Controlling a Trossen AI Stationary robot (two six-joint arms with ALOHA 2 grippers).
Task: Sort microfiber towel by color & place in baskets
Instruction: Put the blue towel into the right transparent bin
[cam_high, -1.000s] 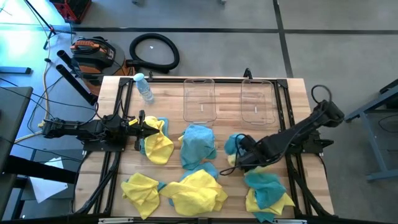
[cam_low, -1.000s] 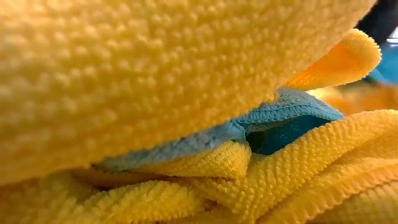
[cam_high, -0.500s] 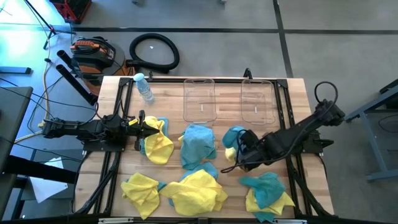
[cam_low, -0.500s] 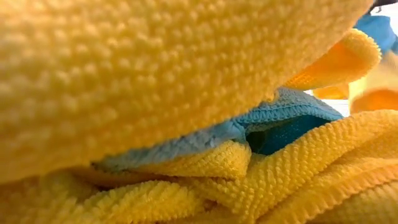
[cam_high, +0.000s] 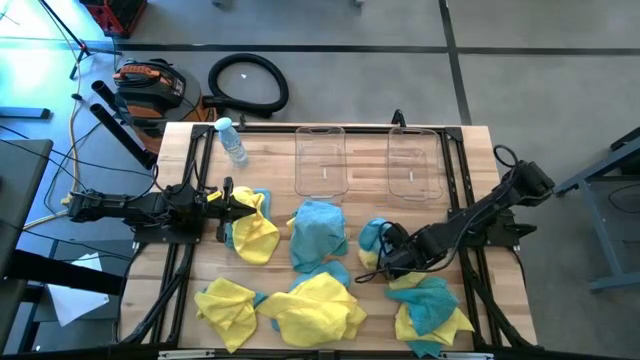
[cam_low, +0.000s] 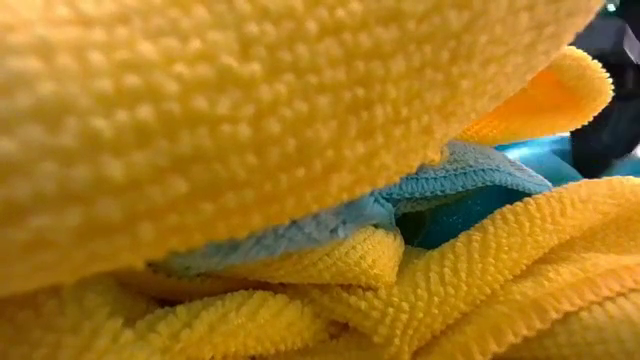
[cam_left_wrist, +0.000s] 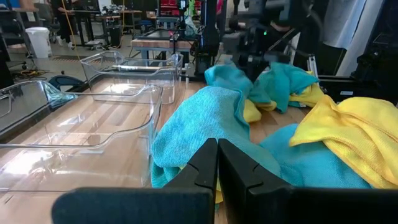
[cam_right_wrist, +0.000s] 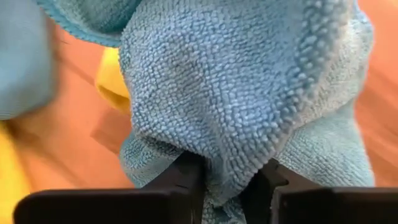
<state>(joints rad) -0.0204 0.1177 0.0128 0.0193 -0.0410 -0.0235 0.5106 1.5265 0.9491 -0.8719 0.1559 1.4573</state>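
Yellow and teal microfiber towels lie scattered on the wooden table: a teal one in the middle, yellow ones near the front edge, and a teal-yellow heap at the right. Two clear baskets stand at the far side. My right gripper is part open around a teal towel with a yellow cloth beside it. My left gripper is shut at the edge of a yellow-and-teal towel. In the low view, a yellow towel fills the picture. My right gripper has a bunched fold of the teal towel between its two part-open fingers, coming slanting down from the table's right side. The rest of the towel spreads out past the fingertips, over the table. My left gripper: I cannot tell whether its shut fingers touch the towel beside them.
A small clear bottle with a blue cap lies at the far left of the table. Black frame rails run along the table's sides. The bare wood between the baskets and the towels is free.
My right gripper, shut on the teal towel earlier and now part open, first went up and toward the far edge, carrying the towel with it. It then came back down toward the near edge. The left arm has kept still.
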